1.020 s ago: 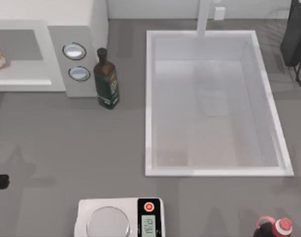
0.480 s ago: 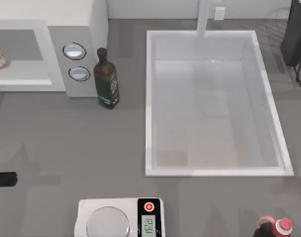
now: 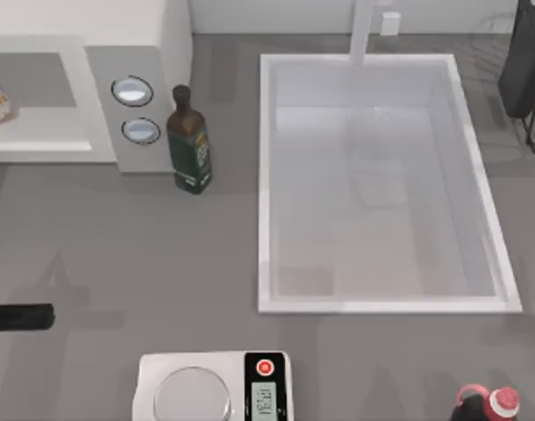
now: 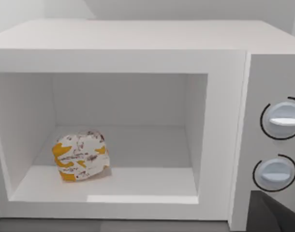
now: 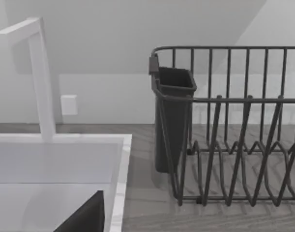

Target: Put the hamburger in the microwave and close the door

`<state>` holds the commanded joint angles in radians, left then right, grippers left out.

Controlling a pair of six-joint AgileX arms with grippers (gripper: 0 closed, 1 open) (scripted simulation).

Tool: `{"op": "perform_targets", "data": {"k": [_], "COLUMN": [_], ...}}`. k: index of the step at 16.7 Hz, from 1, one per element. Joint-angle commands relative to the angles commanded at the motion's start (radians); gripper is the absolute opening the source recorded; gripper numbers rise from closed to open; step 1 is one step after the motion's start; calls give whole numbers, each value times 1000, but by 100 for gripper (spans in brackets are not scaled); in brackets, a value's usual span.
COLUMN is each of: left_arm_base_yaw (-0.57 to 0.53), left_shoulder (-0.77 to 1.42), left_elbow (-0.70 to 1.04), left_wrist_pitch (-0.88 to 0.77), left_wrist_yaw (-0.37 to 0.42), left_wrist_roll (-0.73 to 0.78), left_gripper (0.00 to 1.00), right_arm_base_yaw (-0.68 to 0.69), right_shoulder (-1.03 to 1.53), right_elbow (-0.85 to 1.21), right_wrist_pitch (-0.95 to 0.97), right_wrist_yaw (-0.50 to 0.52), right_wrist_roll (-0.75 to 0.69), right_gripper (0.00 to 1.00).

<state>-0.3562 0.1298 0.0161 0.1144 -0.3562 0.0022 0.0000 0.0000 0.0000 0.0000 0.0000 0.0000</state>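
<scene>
Found the left gripper low over the grey bench, well in front of the large white boxy microwave and out by its open left end. Could not tell whether its jaws were apart or together. Carried nothing visible; judged it backed off to leave room for swinging the door.

Spotted the small pale, yellow-flecked hamburger resting on the floor of the microwave's cavity, towards its left wall and set back from the front lip, probably so that a closing panel would clear it. Judged the first half of the task done and the door not yet shut, since the cavity faced the left wrist camera unobstructed.

Noted two round silvery knobs on the microwave's right panel, then a dark green glass bottle just beside the microwave's right corner, a hazard for any wide sweep.

Left the right gripper parked far right of the microwave, near a dark wire dish rack; jaws impossible to judge.
</scene>
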Motion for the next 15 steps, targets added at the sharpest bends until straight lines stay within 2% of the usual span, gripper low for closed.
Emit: {"op": "perform_targets", "data": {"k": [5, 8, 12, 15], "left_arm_base_yaw": [20, 105, 251, 286], "left_shoulder": [1, 24, 53, 61], "left_elbow": [-7, -25, -53, -61], "left_wrist_pitch": [6, 45, 104, 120], "left_wrist_yaw": [18, 98, 250, 286], "left_wrist_roll": [-1, 0, 1, 1], "left_gripper": [0, 0, 0, 0], "right_arm_base_yaw": [0, 0, 0, 0], "right_shoulder": [0, 0, 0, 0], "right_elbow": [0, 0, 0, 0], "right_wrist_pitch": [0, 0, 0, 0], "right_wrist_yaw": [0, 0, 0, 0], "right_wrist_roll": [0, 0, 0, 0], "right_gripper": [100, 100, 100, 100]}}
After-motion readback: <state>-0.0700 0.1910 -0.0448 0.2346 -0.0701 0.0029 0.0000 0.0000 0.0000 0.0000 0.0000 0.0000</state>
